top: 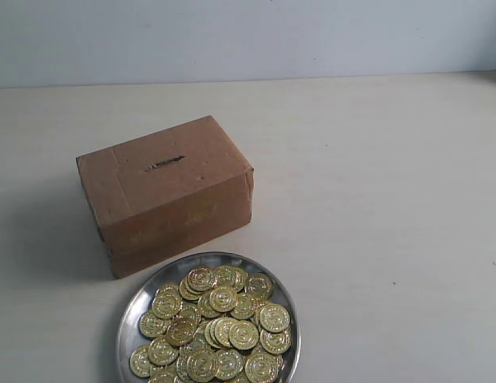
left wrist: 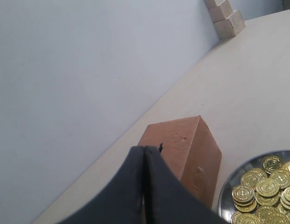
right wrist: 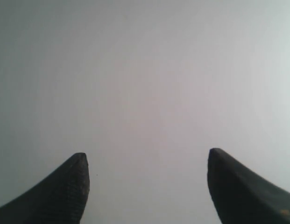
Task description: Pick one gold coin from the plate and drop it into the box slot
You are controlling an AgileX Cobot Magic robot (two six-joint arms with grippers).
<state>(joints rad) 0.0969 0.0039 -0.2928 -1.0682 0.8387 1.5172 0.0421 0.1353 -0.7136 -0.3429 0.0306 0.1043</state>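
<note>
The brown cardboard box [top: 164,191] stands on the table left of centre, its thin dark slot [top: 166,163] on the top face. Just in front of it lies the shiny silver plate [top: 134,313], heaped with several gold coins [top: 220,327]. Neither gripper shows in the exterior view. In the left wrist view my left gripper [left wrist: 144,150] is shut with nothing between its fingers, held off from the box [left wrist: 191,149]; the slot [left wrist: 160,148] peeks past its tip, and the plate [left wrist: 227,189] with coins [left wrist: 264,186] lies beyond. My right gripper [right wrist: 147,161] is open, facing only a blank grey wall.
The pale table [top: 375,183] stretches to the right of the box and plate and ends at a grey wall [top: 248,36]. Some stacked light blocks [left wrist: 224,16] stand far off at the table's edge in the left wrist view.
</note>
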